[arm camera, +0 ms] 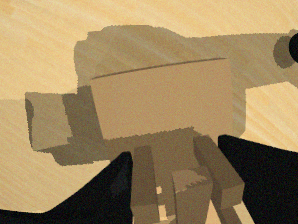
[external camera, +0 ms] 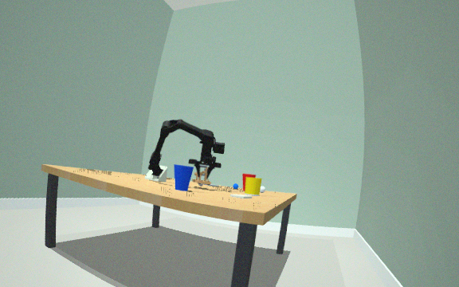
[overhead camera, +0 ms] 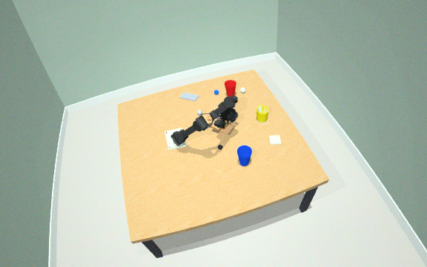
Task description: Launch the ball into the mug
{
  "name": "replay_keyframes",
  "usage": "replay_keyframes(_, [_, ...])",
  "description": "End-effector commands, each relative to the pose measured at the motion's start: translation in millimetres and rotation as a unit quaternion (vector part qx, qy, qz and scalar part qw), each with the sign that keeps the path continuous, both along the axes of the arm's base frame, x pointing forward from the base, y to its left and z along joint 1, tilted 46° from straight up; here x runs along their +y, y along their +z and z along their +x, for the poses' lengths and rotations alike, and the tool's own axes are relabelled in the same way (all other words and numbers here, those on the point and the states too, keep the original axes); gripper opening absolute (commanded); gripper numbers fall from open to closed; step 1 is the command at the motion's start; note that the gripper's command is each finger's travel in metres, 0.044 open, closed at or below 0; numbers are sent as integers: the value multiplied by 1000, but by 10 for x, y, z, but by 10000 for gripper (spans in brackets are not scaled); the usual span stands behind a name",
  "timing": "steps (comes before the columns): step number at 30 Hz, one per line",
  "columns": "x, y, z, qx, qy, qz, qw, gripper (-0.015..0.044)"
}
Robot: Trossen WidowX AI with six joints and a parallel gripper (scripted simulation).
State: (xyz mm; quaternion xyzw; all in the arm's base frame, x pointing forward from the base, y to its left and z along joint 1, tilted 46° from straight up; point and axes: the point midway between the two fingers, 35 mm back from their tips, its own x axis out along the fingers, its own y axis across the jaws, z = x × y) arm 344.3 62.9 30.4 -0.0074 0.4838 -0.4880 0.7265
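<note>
The tan wooden catapult (overhead camera: pixel 227 129) (external camera: pixel 202 182) (arm camera: pixel 162 102) is under the hand, its flat base block in front and its uprights between the fingers. My gripper (external camera: pixel 203 176) (arm camera: pixel 176 152) is shut on the catapult. The base seems a little above the table, with its shadow set apart from it. The yellow mug (overhead camera: pixel 262 115) (external camera: pixel 253 186) stands upright to the right of the catapult in the top view. A white ball (overhead camera: pixel 199 112) is by the arm, left of the catapult; whether it touches the catapult is unclear. Another white ball (overhead camera: pixel 242 90) (external camera: pixel 262 189) lies beside the red cup.
The red cup (overhead camera: pixel 230 88) (external camera: pixel 245 179) and a blue ball (overhead camera: pixel 216 92) (external camera: pixel 236 186) are at the back. A blue cup (overhead camera: pixel 244 156) (external camera: pixel 182 178) stands in front, with a black ball (overhead camera: pixel 220 147) nearby. A white square (overhead camera: pixel 275 139) and a grey slab (overhead camera: pixel 189 96) lie on the table (overhead camera: pixel 184 193).
</note>
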Motion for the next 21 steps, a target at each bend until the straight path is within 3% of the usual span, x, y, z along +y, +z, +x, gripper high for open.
replay_keyframes(1, [140, 126, -9, -3, 3, 5, 1000, 0])
replay_keyframes(21, [164, 67, 32, 231, 233, -16, 944, 0])
